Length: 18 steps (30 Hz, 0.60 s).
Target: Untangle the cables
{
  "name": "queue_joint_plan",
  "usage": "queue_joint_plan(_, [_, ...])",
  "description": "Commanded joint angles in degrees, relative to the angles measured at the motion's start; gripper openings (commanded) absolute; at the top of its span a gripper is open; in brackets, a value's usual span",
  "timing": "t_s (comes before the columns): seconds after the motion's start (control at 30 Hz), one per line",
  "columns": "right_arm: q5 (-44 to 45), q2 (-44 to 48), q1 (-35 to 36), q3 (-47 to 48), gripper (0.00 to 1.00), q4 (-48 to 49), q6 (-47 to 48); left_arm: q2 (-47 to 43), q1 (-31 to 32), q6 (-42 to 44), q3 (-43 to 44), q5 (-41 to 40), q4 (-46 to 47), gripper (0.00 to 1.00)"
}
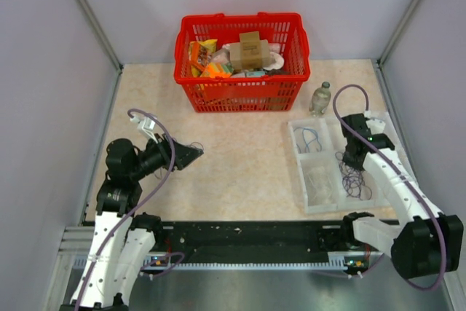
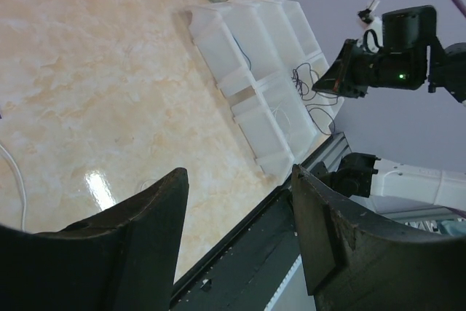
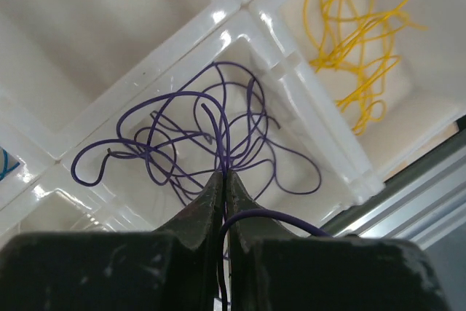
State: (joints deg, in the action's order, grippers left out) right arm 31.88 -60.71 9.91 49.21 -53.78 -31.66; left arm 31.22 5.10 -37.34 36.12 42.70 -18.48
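A white compartment tray lies at the right of the table. My right gripper is shut on a purple cable and holds its tangled loops above a tray compartment; it hangs below the gripper in the top view. Yellow cables lie in the neighbouring compartment. A blue cable lies in a far compartment and white cables in a near one. My left gripper is open and empty, raised over the table's left side. The tray and right gripper also show in the left wrist view.
A red basket with boxes and packets stands at the back centre. A small clear bottle stands between the basket and the tray. A black rail runs along the table's near edge. Grey walls close the left and right sides.
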Motion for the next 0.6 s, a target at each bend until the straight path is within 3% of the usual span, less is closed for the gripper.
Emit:
queue_joint_plan(0.0, [-11.82, -3.00, -4.01, -1.92, 0.00, 6.40, -5.85, -0.29, 0.17, 1.04, 1.68, 0.98, 0.46, 0.63])
queue_joint_plan(0.27, [-13.60, -11.71, -12.81, -6.14, 0.00, 12.11, -9.47, -0.81, 0.26, 1.13, 1.50, -0.07, -0.24, 0.63])
queue_joint_plan(0.33, [-13.77, -10.67, -12.99, -5.62, 0.11, 11.94, -8.69, -0.99, 0.26, 1.31, 1.32, -0.16, -0.59, 0.63])
queue_joint_plan(0.37, [-14.64, -9.18, -12.99, -5.62, 0.31, 11.94, -8.16, -0.99, 0.26, 1.39, 1.41, -0.16, -0.77, 0.63])
queue_joint_plan(0.4, [-15.61, -6.82, -12.99, -5.70, 0.60, 11.68, -7.98, -1.08, 0.26, 1.40, 1.41, -0.25, -0.77, 0.63])
queue_joint_plan(0.43, [-16.84, -4.10, -12.99, -5.79, 0.69, 11.68, -6.93, -0.90, 0.26, 1.40, 1.41, -0.33, -0.68, 0.63])
queue_joint_plan(0.57, [-19.04, 2.86, -12.99, -2.29, 0.71, 5.02, -5.96, -0.29, 0.26, 0.69, 1.23, 0.10, 1.16, 0.63])
